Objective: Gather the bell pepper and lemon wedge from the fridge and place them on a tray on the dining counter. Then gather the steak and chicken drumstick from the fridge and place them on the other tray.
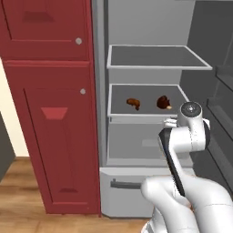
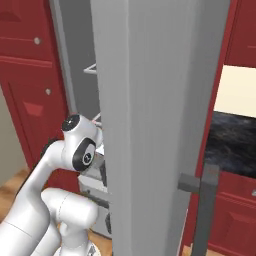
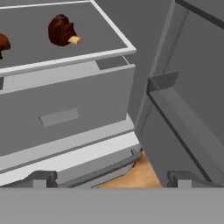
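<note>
Jaws spread fully wide, hold nothing. Gripper (image 3: 109,177) low in front of open fridge, aimed at grey drawer front (image 3: 65,109) and door hinge side.

Brown chicken drumstick with pale bone end (image 3: 62,31) on white-rimmed glass shelf (image 3: 114,30), at 11 o'clock in hand view, well apart from tips. Dark brown steak piece (image 1: 133,103) at 9 o'clock of drumstick, same shelf.

Judgement: raise hand above shelf rim, then go forward; approach drumstick across narrow part, avoid rim and grey fridge door (image 2: 160,125).

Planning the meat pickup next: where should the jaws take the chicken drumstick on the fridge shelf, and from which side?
Probably the dark meaty bulb of the chicken drumstick, approached from the open front of the shelf. It lies flat with its pale bone end pointing right, too slim for a sure grip.
</note>
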